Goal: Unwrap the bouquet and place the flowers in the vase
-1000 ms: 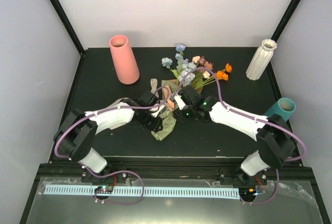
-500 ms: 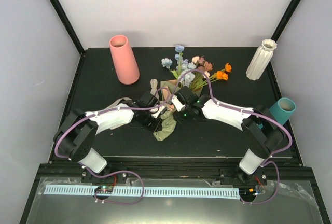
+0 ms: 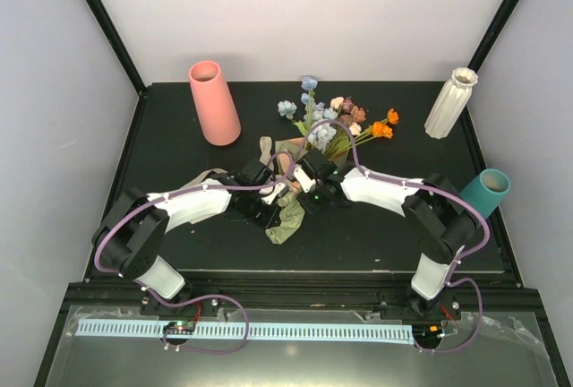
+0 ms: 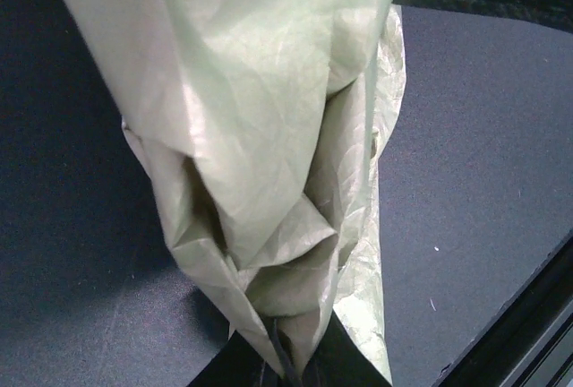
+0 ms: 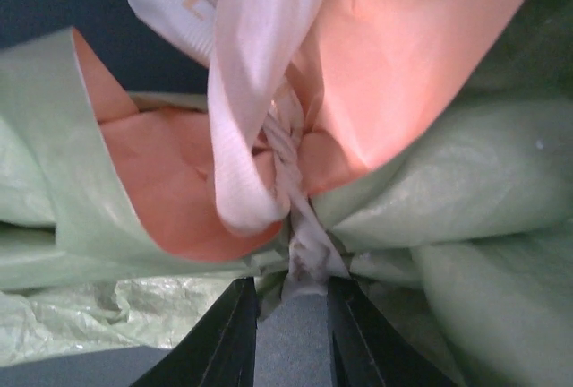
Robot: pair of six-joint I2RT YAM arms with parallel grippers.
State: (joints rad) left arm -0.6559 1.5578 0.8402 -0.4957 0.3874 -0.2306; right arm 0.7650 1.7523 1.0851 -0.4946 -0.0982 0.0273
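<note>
The bouquet lies at the table's middle, its flowers (image 3: pixel 336 123) fanned toward the back. Its crinkled paper (image 3: pixel 286 219) is olive-green outside (image 4: pixel 269 136) and peach inside (image 5: pixel 394 55). My left gripper (image 3: pixel 276 201) is shut on the paper's lower end, pinched between the jaws (image 4: pixel 286 371). My right gripper (image 5: pixel 294 290) sits at the tied waist, where a white ribbon (image 5: pixel 251 118) is knotted. Its jaws stand narrowly apart, with the ribbon's frayed tail (image 5: pixel 309 257) at their tips. The ribbed white vase (image 3: pixel 450 103) stands at the back right, away from both grippers.
A smooth pink vase (image 3: pixel 213 102) stands at the back left. A teal vase (image 3: pixel 484 192) stands by the right edge, close to the right arm's elbow. The black table (image 3: pixel 179 145) ends in a raised rail at the front.
The right arm has reached left, bringing its gripper to the bouquet's tied waist with the jaws narrowing. The left arm has stayed at the paper's lower end.
</note>
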